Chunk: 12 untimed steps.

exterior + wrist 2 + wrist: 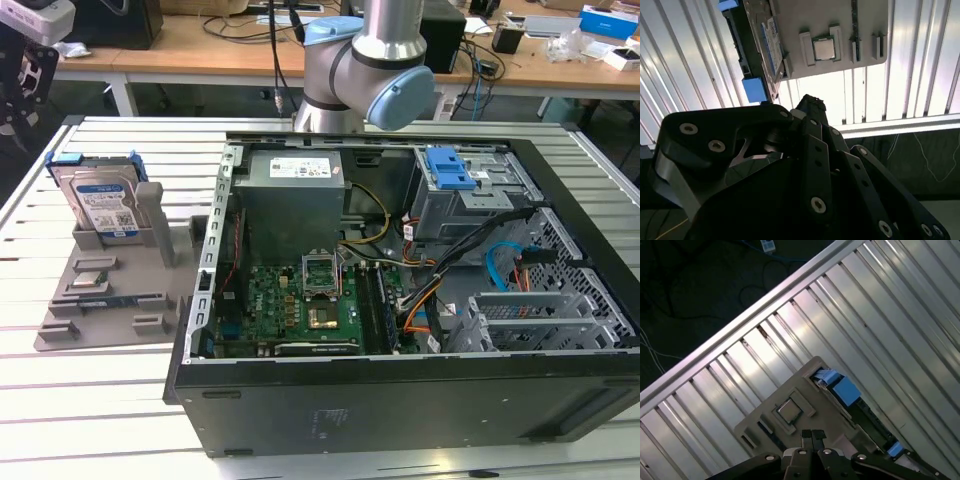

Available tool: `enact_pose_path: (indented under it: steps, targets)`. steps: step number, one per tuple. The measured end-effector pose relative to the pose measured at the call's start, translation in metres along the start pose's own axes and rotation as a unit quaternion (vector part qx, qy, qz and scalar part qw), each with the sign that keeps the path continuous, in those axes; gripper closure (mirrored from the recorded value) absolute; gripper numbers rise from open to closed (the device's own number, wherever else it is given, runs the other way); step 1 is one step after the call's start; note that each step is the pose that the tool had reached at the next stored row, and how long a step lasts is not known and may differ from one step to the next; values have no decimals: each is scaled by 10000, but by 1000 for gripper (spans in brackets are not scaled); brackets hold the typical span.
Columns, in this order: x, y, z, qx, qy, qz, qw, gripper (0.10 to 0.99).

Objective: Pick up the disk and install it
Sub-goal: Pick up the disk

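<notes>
A flat silver-grey hard disk with a blue-and-white label and bright blue plastic bracket point(100, 198) stands upright on its edge in the upper left of the exterior view. It is slotted into a grey plastic holder on a grey fixture plate point(112, 292). The plate lies on the slatted aluminium counter point(95, 420), just to the exterior view's left of a large open black computer case point(400, 400) lying on its side. A small square silver processor chip point(92, 281) sits in a recess of the plate, near the disk.

At the top centre of the exterior view, the silver-and-blue elbow of the robot arm point(372, 72) rises behind the case.

In the first wrist view the black end effector point(811, 434) is clenched, its two fingertips point(806, 434) pressed together with nothing between them. Beyond them in that view lie the plate, the chip and the blue bracket end of the disk. The end effector is clear of the disk and does not touch it.
</notes>
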<state>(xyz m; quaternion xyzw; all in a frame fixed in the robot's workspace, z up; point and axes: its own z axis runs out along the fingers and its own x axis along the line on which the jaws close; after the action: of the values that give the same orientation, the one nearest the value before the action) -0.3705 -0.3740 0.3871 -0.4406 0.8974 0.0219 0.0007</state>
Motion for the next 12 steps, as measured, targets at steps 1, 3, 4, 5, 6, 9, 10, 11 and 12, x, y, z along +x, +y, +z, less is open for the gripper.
enact_pose_path:
  steps: [1, 3, 4, 5, 6, 9, 10, 11, 12]
  targets:
    - [0, 1, 0, -1, 3, -60, 10000, 980]
    - [0, 1, 0, -3, 8, -185, 9998, 980]
    - [0, 1, 0, -4, 11, -245, 9997, 980]
    - [0, 1, 0, -5, 12, -294, 9996, 980]
    - [0, 1, 0, -7, 16, -383, 9993, 980]
    - [0, 1, 0, -11, 23, -578, 9983, 980]
    - [0, 2, 0, -12, 25, -632, 9980, 980]
    - [0, 1, 0, -14, 28, -716, 9974, 980]
    - [0, 2, 0, -16, 31, -790, 9969, 980]
